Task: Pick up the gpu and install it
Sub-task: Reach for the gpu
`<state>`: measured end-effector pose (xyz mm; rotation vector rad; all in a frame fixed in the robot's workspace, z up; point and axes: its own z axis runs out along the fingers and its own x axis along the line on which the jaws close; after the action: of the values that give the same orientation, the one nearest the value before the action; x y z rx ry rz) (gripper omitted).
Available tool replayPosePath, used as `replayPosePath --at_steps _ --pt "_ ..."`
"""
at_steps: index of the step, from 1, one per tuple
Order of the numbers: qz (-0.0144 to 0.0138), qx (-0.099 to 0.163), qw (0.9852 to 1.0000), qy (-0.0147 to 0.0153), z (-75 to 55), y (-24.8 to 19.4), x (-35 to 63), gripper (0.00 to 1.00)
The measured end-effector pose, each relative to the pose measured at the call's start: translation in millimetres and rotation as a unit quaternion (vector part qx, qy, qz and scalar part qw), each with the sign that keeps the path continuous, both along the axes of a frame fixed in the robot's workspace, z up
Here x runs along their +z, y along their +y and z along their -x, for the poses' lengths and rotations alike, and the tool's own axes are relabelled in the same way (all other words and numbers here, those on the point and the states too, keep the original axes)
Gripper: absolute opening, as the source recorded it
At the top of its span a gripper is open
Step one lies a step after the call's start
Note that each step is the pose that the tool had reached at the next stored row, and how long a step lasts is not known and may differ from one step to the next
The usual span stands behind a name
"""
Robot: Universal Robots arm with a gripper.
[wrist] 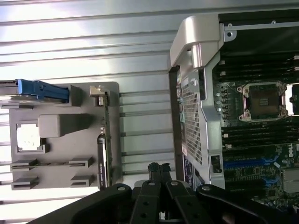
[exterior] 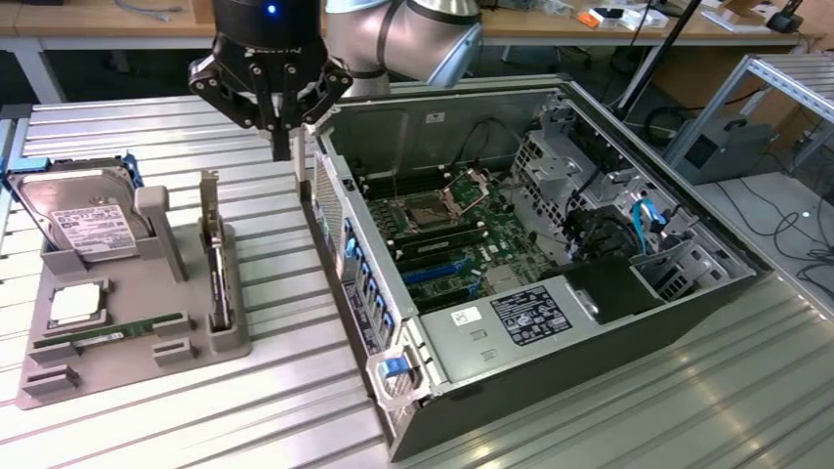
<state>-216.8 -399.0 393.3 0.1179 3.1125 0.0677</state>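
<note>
The gpu (exterior: 217, 256) stands on its edge in a slot of the grey holder tray (exterior: 131, 366) at the exterior view's left; it is a thin card with a silver bracket at its far end. In the wrist view the gpu (wrist: 103, 142) appears edge-on along the tray's side. My gripper (exterior: 280, 149) hangs shut and empty above the metal table, between the tray and the open computer case (exterior: 391, 391), near the case's rear corner. The joined fingertips (wrist: 159, 170) point down at the bare table strip beside the case wall.
The case lies on its side with the motherboard (exterior: 456, 239) and its CPU socket (wrist: 261, 100) exposed. The tray also holds a hard drive (exterior: 85, 223), a CPU chip (exterior: 78, 303) and a RAM stick (exterior: 111, 332). Desks and cables lie behind.
</note>
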Motion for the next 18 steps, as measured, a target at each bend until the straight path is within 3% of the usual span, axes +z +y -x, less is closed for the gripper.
replayPosePath --at_steps 18 --pt "0.0 0.0 1.0 0.0 29.3 0.0 0.0 0.11"
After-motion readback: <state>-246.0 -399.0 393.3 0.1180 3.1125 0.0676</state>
